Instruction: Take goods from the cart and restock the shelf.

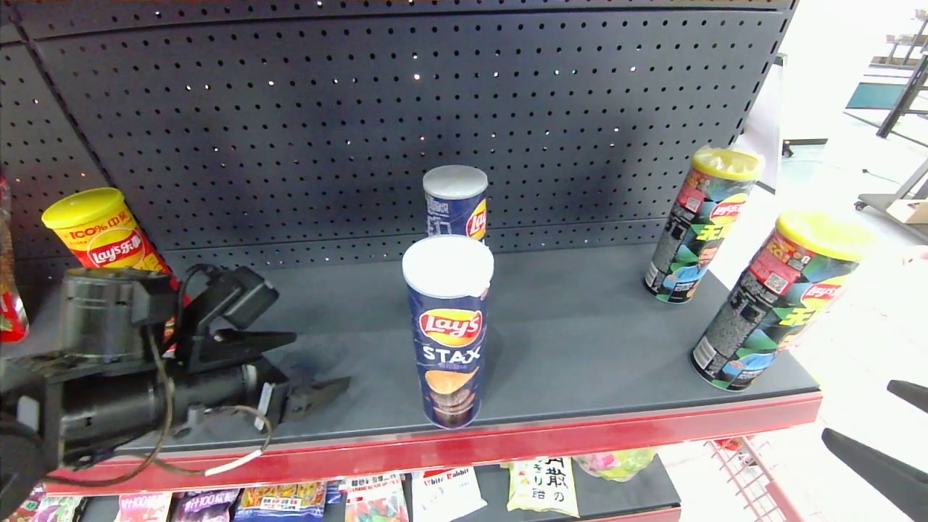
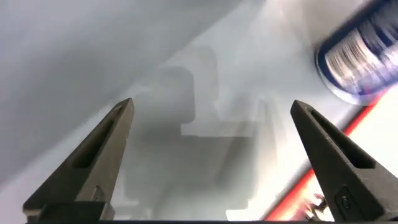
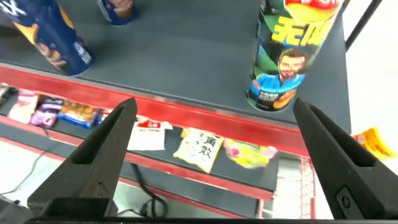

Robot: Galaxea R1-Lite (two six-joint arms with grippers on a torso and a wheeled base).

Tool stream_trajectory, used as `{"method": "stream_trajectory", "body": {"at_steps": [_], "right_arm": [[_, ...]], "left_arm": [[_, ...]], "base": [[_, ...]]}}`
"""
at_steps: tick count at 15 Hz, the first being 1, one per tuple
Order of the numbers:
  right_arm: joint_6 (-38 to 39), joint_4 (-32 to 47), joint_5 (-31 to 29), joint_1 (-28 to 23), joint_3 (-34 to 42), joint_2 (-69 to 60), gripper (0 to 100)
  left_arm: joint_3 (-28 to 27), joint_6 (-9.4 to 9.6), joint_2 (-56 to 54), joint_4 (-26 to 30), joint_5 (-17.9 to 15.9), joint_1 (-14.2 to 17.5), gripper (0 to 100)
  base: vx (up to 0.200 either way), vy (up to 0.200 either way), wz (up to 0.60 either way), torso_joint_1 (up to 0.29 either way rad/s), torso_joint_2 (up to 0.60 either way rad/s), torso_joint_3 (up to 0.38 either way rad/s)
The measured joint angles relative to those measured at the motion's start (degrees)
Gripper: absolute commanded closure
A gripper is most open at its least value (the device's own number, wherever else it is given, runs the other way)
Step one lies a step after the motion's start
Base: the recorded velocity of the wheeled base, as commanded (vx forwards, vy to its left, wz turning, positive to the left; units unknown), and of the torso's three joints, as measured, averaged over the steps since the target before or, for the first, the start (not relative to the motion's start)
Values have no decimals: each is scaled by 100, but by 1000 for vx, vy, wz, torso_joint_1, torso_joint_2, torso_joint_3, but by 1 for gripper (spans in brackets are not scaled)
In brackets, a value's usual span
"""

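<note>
The head view counts five cans standing on the shelf (image 1: 580,341): a front blue can (image 1: 448,330) near the red lip, a rear blue can (image 1: 455,210) straight behind it by the pegboard, one yellow can (image 1: 101,228) at the left end, and at the right end a near dark can (image 1: 779,301) and a far dark can (image 1: 703,225), both with yellow lids. All five rest on their bases, long axis vertical, lids up. The left gripper (image 1: 326,391) lies low over the shelf deck, left of the front blue can. In the left wrist view its jaws are spread wide with nothing between them, the front blue can (image 2: 360,59) off to one side. In the right wrist view the right gripper (image 3: 216,104) hangs before the red lip, jaws apart and empty; the near dark can (image 3: 289,56) stands at the edge, and several snack packets (image 3: 199,146) lie on the lower shelf (image 3: 186,171).
</note>
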Motion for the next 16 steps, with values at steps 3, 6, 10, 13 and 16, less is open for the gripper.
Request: {"method": "stream_trajectory", "body": {"at_steps": [3,6,10,13,16], "right_arm": [[-211,6,-9,-669,100,-46,0],[-713,13,-246,-1312,218,-217,0],[-814,11,-577,-1751,518,-625,0],[-855,11,-572,-1899,662,-827,0],[-822,44,-471,-1932,728,-855,0]], "left_arm": [[445,-126,-1474,1035,-41,639,0],[486,-427,-3166,2826,-28,1012,0],[172,-575,-5214,5180,629,1193,0],[124,-723,-6184,5454,1686,1229,0],[577,-586,-6840,4953,1904,1213,0]], "base": [[0,0,0,0,0,0],[0,0,0,0,0,0],[0,0,0,0,0,0],[0,0,0,0,0,0],[0,0,0,0,0,0]]}}
